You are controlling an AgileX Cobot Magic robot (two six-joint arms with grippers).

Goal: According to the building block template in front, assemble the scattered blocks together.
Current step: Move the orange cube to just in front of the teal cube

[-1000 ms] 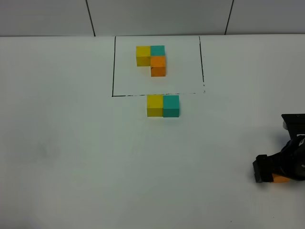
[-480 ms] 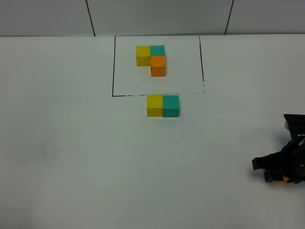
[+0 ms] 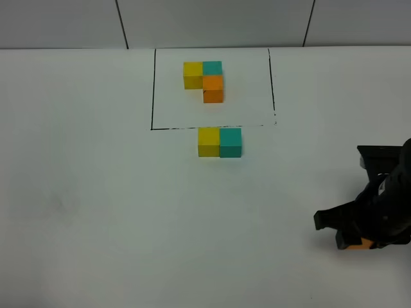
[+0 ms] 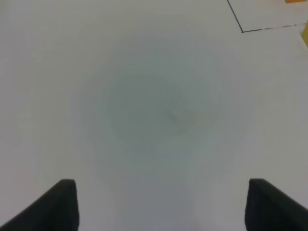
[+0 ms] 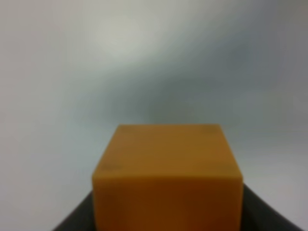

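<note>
The building block template (image 3: 204, 78) is a yellow, teal and orange L-shaped cluster inside a thin black rectangle at the back of the table. Just in front of that frame, a yellow block (image 3: 209, 141) and a teal block (image 3: 230, 142) stand side by side, touching. At the front right, my right gripper (image 3: 355, 242) is shut on the orange block (image 3: 361, 244), which fills the right wrist view (image 5: 166, 173) between dark fingers. My left gripper (image 4: 161, 207) stands open over bare table with nothing between its fingertips; the exterior view does not show it.
The white table (image 3: 96, 205) runs wide to the left and front. The frame's black line (image 3: 192, 127) passes just behind the two joined blocks. One corner of that frame (image 4: 242, 31) shows in the left wrist view. A grey panelled wall stands behind.
My right gripper closed on the orange block and moved left, toward the middle of the table, with it. The yellow and teal blocks have not moved.
</note>
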